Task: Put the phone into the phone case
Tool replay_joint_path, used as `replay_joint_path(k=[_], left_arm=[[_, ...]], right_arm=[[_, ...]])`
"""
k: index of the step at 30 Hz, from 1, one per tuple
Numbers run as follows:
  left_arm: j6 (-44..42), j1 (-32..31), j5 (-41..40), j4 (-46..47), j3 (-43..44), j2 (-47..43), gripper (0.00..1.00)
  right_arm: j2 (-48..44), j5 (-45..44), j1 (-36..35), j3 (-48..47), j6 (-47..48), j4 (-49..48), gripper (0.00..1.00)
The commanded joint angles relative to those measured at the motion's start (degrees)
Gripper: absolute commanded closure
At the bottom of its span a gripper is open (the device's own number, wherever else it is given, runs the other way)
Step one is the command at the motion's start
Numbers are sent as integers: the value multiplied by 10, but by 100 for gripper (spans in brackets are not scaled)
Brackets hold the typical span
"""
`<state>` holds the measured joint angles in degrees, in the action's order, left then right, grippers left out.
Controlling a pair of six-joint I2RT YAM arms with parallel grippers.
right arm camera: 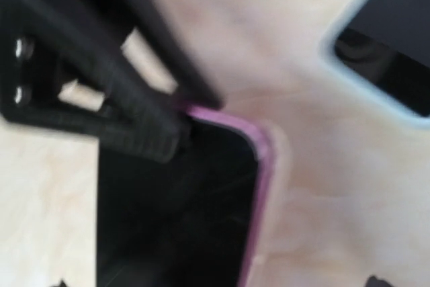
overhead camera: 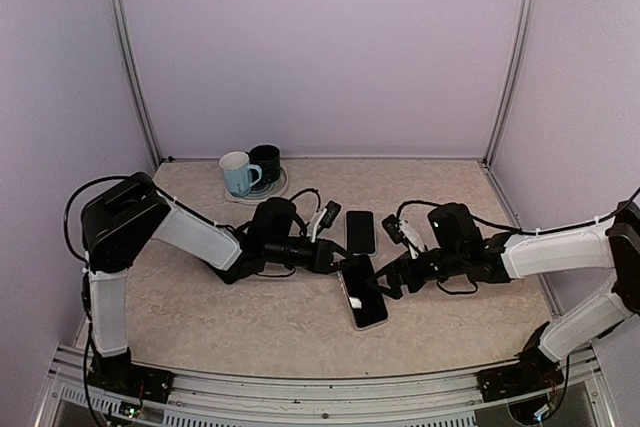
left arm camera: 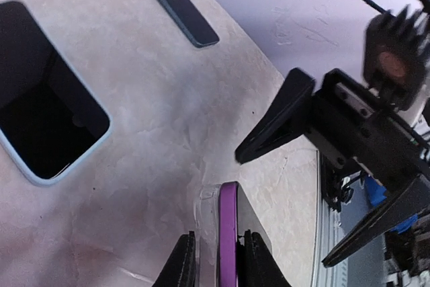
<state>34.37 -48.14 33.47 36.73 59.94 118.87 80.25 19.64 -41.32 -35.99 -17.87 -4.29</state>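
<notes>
The left gripper (left arm camera: 220,263) is seen clamped on the phone (left arm camera: 228,230), its two dark fingers (left arm camera: 181,263) pressed against the faces of the purple-edged handset, which is held up on its edge over the table (left arm camera: 168,139). Whether the table is touched cannot be told. A clear rim (left arm camera: 207,201) is made out against the phone's side; what it belongs to cannot be decided. Seen from above, the right gripper (left arm camera: 282,206) is found at 4 o'clock of that grip, its jaws spread wide with nothing held between them, and the phone's corner is seen just before them. The grip itself is placed near the table's middle. A dark slab rimmed in pale blue (overhead camera: 366,299) is laid flat close by at 1 o'clock; bare case or cased phone cannot be told. A second dark phone (overhead camera: 360,232) is laid flat between 2 and 3 o'clock. Well apart at 10 o'clock, a pale mug (overhead camera: 237,173) and a dark mug (overhead camera: 267,161) are stood together on a round coaster (overhead camera: 262,194).
</notes>
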Motion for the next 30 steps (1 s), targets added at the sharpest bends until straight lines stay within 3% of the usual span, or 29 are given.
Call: replay_joint_path(k=[1,4,8,12,16,19,21,30], left_arm=[[-220,-23,-33,-55,-27,-65,100],[-287,-33,-47,-68,-37,-84,100],[-316,-37,-39,-66,-45,-89,100],[-324,-44,-47,-64,-45,-86,100],[-318,-44,-47,-44,-57,-89,100],[-316,-47,-45,-30,-66,-100,100],[-316,-48,-46,-23,-69,-107,100],[-302,-63,-52,19,-78,-138,100]], right_arm=[[17,128,5,66,71,-141,4],[33,159,5,94,96,-223,6],[74,178,5,80,118,-239,14],[121,220,5,71,127,-255,45],[104,246,5,103,110,-321,70],[88,243,4,100,111,-317,95],[77,236,5,90,119,-296,100],[2,198,4,77,125,-269,100]])
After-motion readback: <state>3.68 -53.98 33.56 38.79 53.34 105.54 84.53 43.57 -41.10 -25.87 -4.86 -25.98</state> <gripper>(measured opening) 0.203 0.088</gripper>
